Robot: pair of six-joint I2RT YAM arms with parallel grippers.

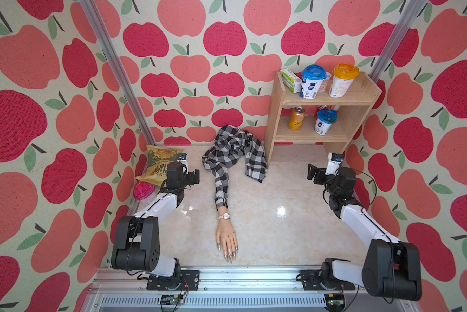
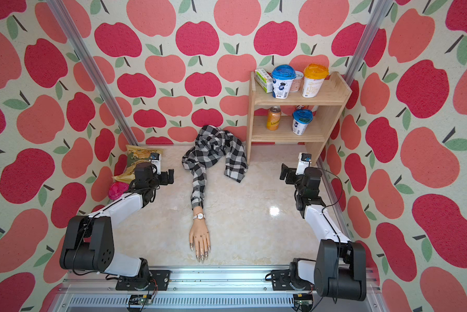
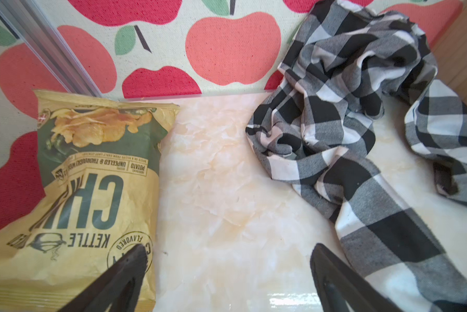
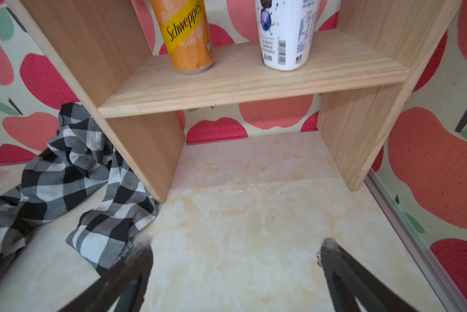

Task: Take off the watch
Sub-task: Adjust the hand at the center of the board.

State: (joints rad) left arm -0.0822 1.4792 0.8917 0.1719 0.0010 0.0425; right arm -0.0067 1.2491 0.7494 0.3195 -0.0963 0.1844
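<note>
Low in the centre of a top view we see the mannequin hand (image 1: 227, 237), its fingers toward the bottom edge. The watch (image 1: 225, 216) sits on its wrist, dial up, strap lying across the forearm. Farther up, our left gripper (image 1: 196, 176) at mid-left and right gripper (image 1: 311, 170) at mid-right hover, jaws spread wide, gripping and touching nothing, well apart from the watch.

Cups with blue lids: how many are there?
2. The upper blue-lidded cup stands atop the shelf beside the orange-lidded cup; the lower blue-lidded cup stands below, beside the orange can. More may hide behind.
</note>
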